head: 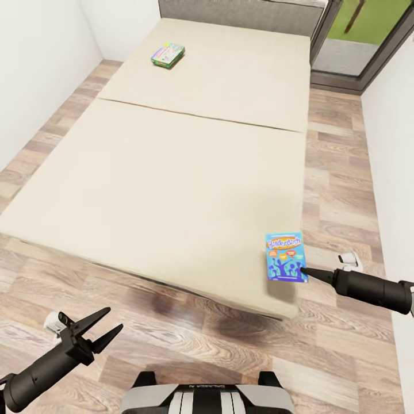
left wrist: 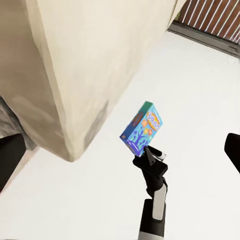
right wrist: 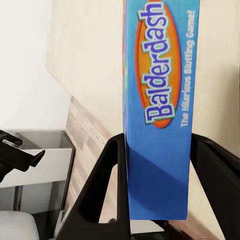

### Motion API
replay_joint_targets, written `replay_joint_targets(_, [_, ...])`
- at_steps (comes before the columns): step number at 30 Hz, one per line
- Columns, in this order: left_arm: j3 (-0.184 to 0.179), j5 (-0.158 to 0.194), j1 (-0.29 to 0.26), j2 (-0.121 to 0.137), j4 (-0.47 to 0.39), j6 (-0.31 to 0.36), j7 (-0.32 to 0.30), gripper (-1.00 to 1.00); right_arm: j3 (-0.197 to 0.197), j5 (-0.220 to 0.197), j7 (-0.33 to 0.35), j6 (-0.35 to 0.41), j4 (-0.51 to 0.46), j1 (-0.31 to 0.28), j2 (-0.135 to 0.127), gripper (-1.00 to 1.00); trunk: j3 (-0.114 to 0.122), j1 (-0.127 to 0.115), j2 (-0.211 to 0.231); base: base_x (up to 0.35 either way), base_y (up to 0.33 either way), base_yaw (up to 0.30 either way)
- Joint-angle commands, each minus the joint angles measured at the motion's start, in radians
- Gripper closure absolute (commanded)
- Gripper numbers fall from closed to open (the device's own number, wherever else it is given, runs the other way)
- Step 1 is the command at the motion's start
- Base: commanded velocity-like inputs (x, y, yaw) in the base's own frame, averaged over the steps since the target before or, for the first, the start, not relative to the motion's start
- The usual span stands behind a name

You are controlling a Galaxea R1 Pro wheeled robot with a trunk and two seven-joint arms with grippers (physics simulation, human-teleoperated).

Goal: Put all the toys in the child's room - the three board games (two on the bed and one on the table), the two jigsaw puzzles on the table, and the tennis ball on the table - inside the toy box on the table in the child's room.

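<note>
I observe the right gripper [head: 303, 270] clamped on the blue board game [head: 285, 257], held flat at the near right corner of the bed [head: 172, 172]. The left gripper [head: 106, 326] stands wide, empty. A second game box [head: 167, 54] lies far left.

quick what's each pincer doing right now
Left pincer: open, empty.
Right pincer: shut on the blue board game.

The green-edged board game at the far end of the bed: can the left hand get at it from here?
Probably not. The green-edged board game lies near the headboard, across most of the bed, while the open left hand hangs over the floor at the foot.
</note>
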Motion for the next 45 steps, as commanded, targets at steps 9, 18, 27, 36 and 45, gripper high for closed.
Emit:
replay_joint_targets(9, [-0.001,-0.022,0.004,-0.002,-0.001,-0.005,-0.023,-1.00,0.005,0.005,0.006,0.002,0.000,0.006,0.001,1.00,0.028,-0.035,0.063,0.000,0.000,-0.122])
replay_joint_targets(18, [-0.008,-0.030,0.002,-0.016,0.000,-0.021,0.073,-1.00,0.047,0.009,0.003,0.002,0.000,0.008,0.006,1.00,0.059,-0.069,0.126,0.000,0.000,-0.031])
replay_joint_targets(27, [-0.014,-0.032,-0.008,-0.047,0.000,-0.058,0.187,-1.00,0.103,0.014,-0.005,0.002,0.000,0.008,0.014,1.00,0.099,-0.104,0.189,0.000,0.000,-0.006])
replay_joint_targets(36, [-0.015,-0.033,-0.015,-0.058,0.000,-0.063,0.215,-1.00,0.117,0.017,-0.011,0.002,0.000,0.008,0.017,1.00,0.141,-0.138,0.252,0.000,0.000,-0.001])
replay_joint_targets(45, [-0.015,-0.033,-0.018,-0.062,-0.001,-0.063,0.221,-1.00,0.120,0.017,-0.014,0.002,0.000,0.008,0.018,1.00,0.184,-0.173,0.315,0.000,0.000,0.000])
